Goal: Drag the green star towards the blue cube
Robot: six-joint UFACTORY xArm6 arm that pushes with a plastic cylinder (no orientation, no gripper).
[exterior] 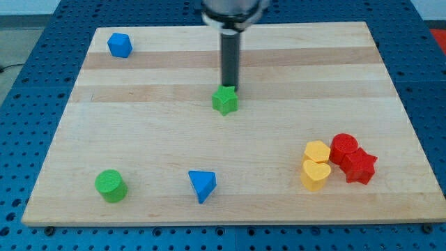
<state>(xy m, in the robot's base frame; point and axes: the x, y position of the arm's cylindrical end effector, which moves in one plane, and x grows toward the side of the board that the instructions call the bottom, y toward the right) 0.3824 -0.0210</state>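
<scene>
The green star [224, 101] lies near the middle of the wooden board [139, 125]. The blue cube [119, 45] sits at the view's top left corner of the board. My tip [228, 86] stands just above the star's top right edge in the view, touching or nearly touching it. The rod rises straight up from there to the dark arm end at the view's top.
A green cylinder [110, 185] stands at the bottom left. A blue triangular block [202, 185] lies at the bottom middle. At the right, a yellow hexagon-like block [317, 151], a yellow heart [315, 174], a red cylinder [343, 147] and a red star [359, 167] cluster together.
</scene>
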